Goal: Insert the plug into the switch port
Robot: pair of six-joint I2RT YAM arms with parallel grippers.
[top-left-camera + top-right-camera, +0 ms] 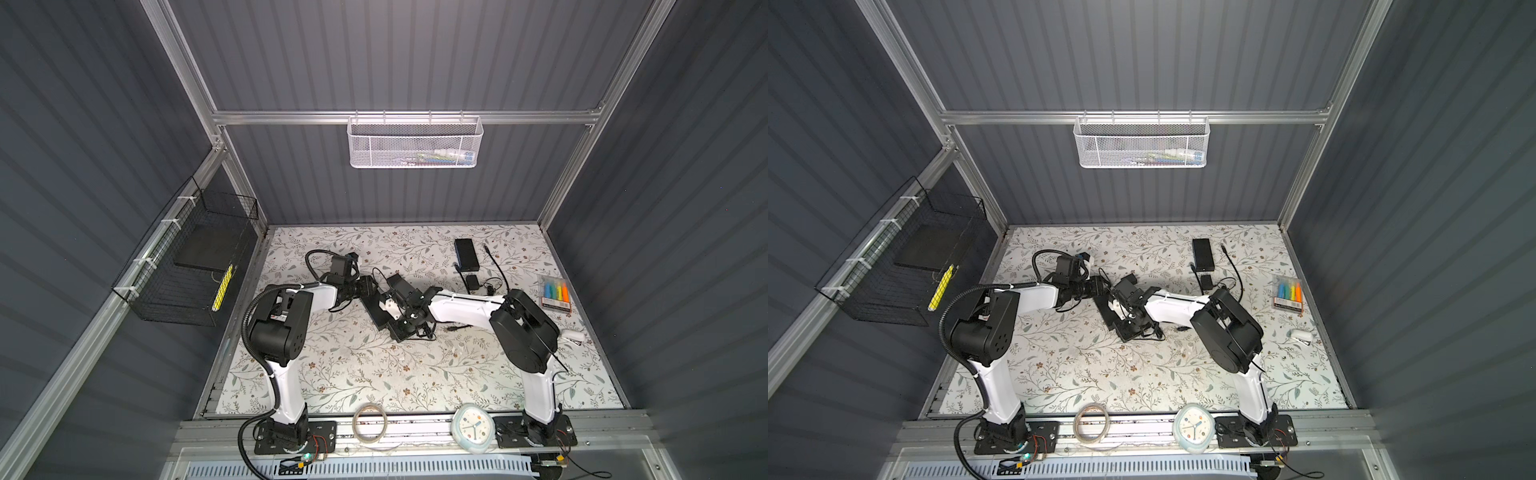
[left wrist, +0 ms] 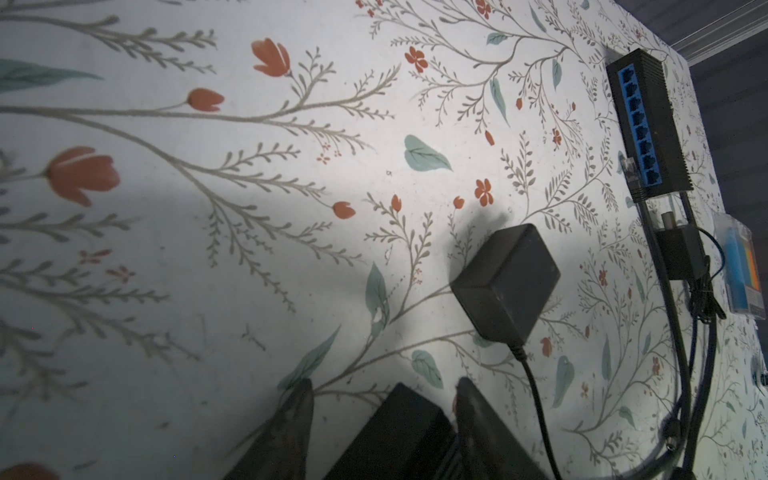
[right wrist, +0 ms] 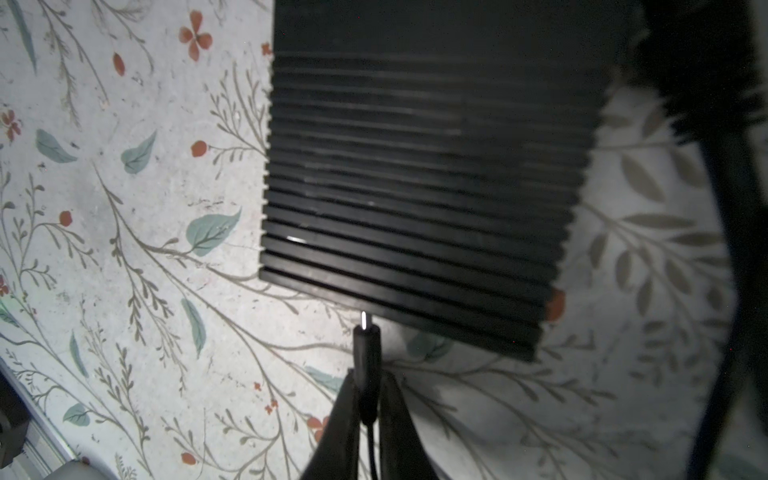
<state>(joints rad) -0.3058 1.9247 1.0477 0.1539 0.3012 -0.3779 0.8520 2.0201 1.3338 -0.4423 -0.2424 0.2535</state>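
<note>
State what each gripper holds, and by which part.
The right gripper pinches the plug by its rear end. The left gripper has its jaws astride one end of the switch; a firm grip cannot be told.

A white mesh basket (image 1: 414,141) hangs on the back wall, something colourful lying inside. A black wire basket (image 1: 183,266) is tied to the left wall. On the flowered worktop (image 1: 353,374), a pack of highlighters (image 1: 555,293) lies near the right edge. A clock (image 1: 472,427) and a roll of tape (image 1: 370,424) sit on the front rail.
</note>
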